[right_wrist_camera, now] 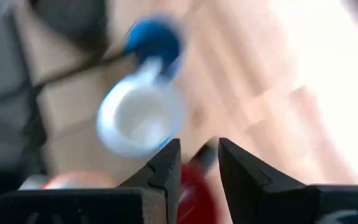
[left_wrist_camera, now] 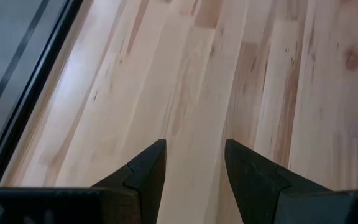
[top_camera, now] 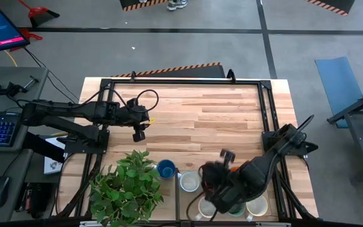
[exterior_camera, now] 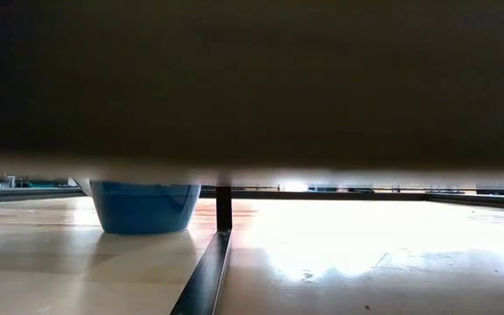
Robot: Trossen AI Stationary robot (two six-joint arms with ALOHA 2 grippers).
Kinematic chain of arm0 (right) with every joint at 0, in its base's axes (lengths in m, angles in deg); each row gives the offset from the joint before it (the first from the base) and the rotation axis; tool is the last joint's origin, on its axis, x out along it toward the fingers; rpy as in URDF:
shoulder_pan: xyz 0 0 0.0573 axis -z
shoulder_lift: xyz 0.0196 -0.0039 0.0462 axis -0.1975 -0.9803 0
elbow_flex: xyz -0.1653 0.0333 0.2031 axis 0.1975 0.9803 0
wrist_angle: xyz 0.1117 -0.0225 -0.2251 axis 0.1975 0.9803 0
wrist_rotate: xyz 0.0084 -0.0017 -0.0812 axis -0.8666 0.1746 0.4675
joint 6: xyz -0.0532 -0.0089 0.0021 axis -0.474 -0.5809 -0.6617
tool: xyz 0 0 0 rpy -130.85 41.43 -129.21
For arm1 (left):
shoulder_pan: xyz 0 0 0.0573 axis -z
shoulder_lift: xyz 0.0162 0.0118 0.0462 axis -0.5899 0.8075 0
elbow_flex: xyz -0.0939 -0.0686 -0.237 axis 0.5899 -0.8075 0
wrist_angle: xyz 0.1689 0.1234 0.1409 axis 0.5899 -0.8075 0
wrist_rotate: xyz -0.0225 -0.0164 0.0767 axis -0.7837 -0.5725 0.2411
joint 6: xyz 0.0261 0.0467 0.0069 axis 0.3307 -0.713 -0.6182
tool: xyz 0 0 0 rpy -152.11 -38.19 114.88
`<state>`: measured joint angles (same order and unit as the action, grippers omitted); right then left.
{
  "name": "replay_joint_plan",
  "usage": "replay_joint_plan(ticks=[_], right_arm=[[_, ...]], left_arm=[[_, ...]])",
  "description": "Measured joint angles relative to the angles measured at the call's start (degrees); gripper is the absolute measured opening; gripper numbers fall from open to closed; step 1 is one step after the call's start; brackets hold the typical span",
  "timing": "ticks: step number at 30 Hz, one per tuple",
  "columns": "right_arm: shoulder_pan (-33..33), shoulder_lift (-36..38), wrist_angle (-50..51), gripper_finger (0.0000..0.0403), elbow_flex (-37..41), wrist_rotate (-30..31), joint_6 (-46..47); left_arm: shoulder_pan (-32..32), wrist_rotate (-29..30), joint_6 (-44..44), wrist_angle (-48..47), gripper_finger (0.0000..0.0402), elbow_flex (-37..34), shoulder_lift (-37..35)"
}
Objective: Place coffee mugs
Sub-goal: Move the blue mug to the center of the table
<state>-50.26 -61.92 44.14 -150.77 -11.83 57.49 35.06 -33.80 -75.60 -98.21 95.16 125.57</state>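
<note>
hovering over the mug cluster at the near edge

reaching in from the left, the left gripper (top_camera: 140, 132) hangs over bare wood on the worktop (top_camera: 219, 107), its fingers (left_wrist_camera: 148, 171) parted with nothing between them. near it, toward the near edge, stands the potted plant (top_camera: 126, 188). just right of the plant sits the blue mug (top_camera: 166, 169), then a white mug (top_camera: 189, 181) beside it. further right, the right gripper (right_wrist_camera: 197, 163) is high over the crowded mugs, its fingers a narrow gap apart above a dark red mug (right_wrist_camera: 194, 193), with nothing between them. two cream mugs (top_camera: 207, 207) lie partly under the right arm at the near edge, with a bit of orange mug (top_camera: 234, 168) showing just beyond the arm.
</note>
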Motion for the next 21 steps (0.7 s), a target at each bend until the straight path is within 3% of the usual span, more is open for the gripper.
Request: replay_joint_plan(ticks=[5,10,21], right_arm=[[0.3,4.6,4.5,0.0085,0.0,18.6,3.9],[2.8,9.6,4.9,0.0085,0.0,28.6,-1.4],[17.9,21.8,5.0,0.0085,0.4,29.8,-17.1]], left_arm=[[0.0,0.0,0.3,3.4,0.0154,0.0,0.0],[0.0,0.0,0.5,4.9,0.0154,0.0,0.0],[0.0,0.0,0.2,4.9,0.0154,0.0,0.0]])
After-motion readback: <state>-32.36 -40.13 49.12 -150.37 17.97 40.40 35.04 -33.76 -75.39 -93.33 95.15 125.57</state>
